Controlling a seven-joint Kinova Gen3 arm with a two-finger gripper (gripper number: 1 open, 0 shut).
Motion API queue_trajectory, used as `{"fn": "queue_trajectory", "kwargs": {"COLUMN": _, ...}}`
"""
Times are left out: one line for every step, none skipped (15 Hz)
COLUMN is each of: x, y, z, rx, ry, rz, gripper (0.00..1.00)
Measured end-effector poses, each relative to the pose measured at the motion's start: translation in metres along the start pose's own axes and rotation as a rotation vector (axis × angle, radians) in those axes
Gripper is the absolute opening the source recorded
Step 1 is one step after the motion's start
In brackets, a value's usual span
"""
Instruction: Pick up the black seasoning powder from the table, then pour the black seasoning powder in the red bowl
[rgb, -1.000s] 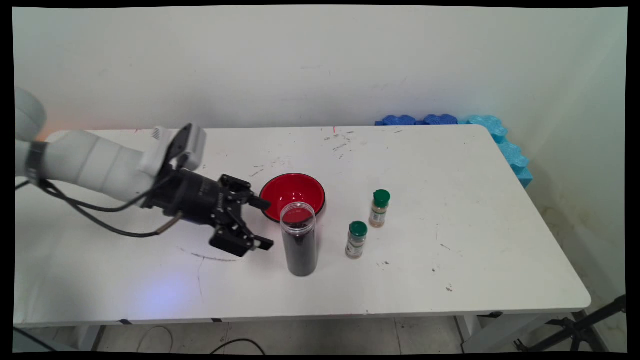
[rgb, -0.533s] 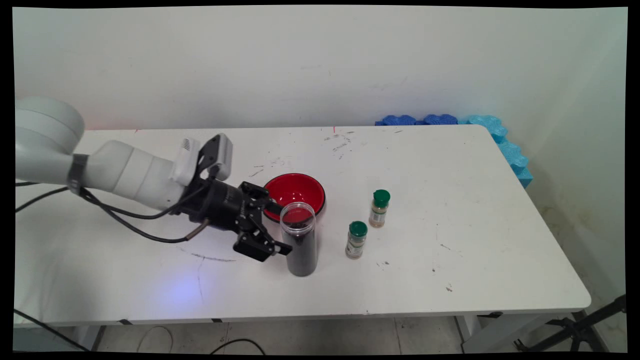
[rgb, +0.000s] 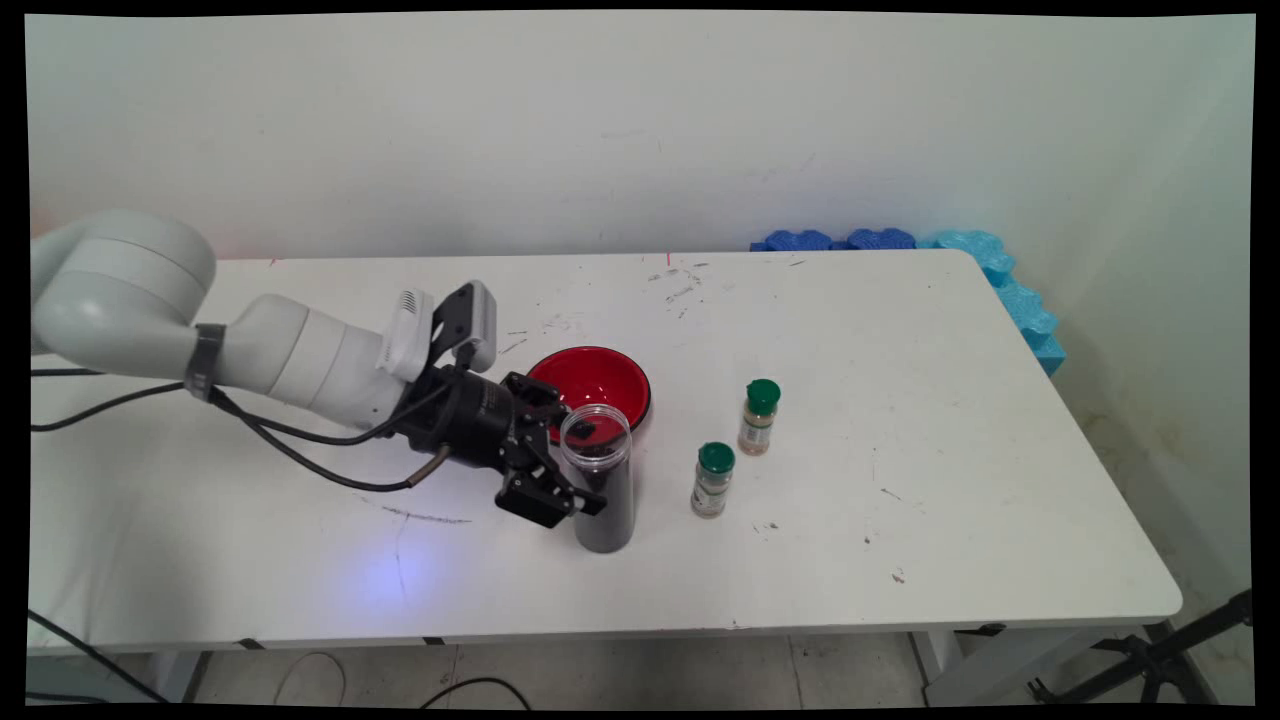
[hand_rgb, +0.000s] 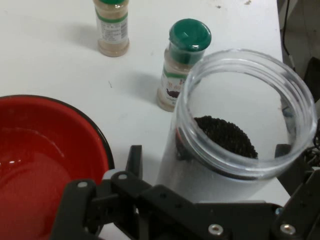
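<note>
My gripper (rgb: 583, 468) is spread wide with the clear open-topped jar (rgb: 599, 490) standing upright between its fingers; one finger (hand_rgb: 133, 161) shows to the jar's left in the hand view, and I cannot tell whether either one touches the wall. The jar is part-filled with dark grains (hand_rgb: 226, 136). Just past it at about 11 o'clock on the white table (rgb: 950, 450) sits the red bowl (rgb: 590, 385), its rim close behind the jar. At 3 o'clock from the jar stands a green-capped spice bottle (rgb: 714, 479), near but apart. Farther off, toward 2 o'clock, a second green-capped spice bottle (rgb: 759, 416) stands upright. Blue foam pieces (rgb: 990, 270) lie at the table's far right edge.
</note>
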Motion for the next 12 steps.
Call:
{"fn": "queue_trajectory", "kwargs": {"x": 0.0003, "y": -0.0002, "z": 0.0021, "rx": 0.000, "ry": 0.000, "rz": -0.002, "gripper": 1.00}}
{"fn": "queue_trajectory", "kwargs": {"x": 0.0006, "y": -0.0005, "z": 0.0045, "rx": 0.001, "ry": 0.000, "rz": -0.003, "gripper": 1.00}}
{"fn": "queue_trajectory", "kwargs": {"x": 0.0009, "y": -0.0008, "z": 0.0065, "rx": 0.002, "ry": 0.000, "rz": -0.006, "gripper": 1.00}}
{"fn": "queue_trajectory", "kwargs": {"x": 0.0011, "y": -0.0009, "z": 0.0081, "rx": 0.002, "ry": 0.001, "rz": -0.008, "gripper": 1.00}}
{"fn": "queue_trajectory", "kwargs": {"x": 0.0013, "y": -0.0011, "z": 0.0097, "rx": 0.002, "ry": 0.001, "rz": -0.011, "gripper": 0.00}}
{"fn": "queue_trajectory", "kwargs": {"x": 0.0014, "y": -0.0011, "z": 0.0108, "rx": 0.002, "ry": 0.002, "rz": -0.013, "gripper": 0.00}}
{"fn": "queue_trajectory", "kwargs": {"x": 0.0016, "y": -0.0009, "z": 0.0115, "rx": 0.000, "ry": 0.003, "rz": -0.014, "gripper": 0.00}}
{"fn": "queue_trajectory", "kwargs": {"x": 0.0017, "y": -0.0006, "z": 0.0120, "rx": -0.005, "ry": 0.003, "rz": -0.015, "gripper": 0.00}}
{"fn": "queue_trajectory", "kwargs": {"x": 0.0016, "y": -0.0004, "z": 0.0114, "rx": -0.007, "ry": 0.002, "rz": -0.015, "gripper": 0.00}}
{"fn": "queue_trajectory", "kwargs": {"x": 0.0016, "y": -0.0003, "z": 0.0102, "rx": -0.009, "ry": 0.002, "rz": -0.015, "gripper": 0.00}}
{"fn": "queue_trajectory", "kwargs": {"x": 0.0018, "y": -0.0004, "z": 0.0078, "rx": -0.011, "ry": 0.002, "rz": -0.014, "gripper": 0.00}}
{"fn": "queue_trajectory", "kwargs": {"x": 0.0021, "y": -0.0004, "z": 0.0037, "rx": -0.011, "ry": 0.002, "rz": -0.013, "gripper": 0.00}}
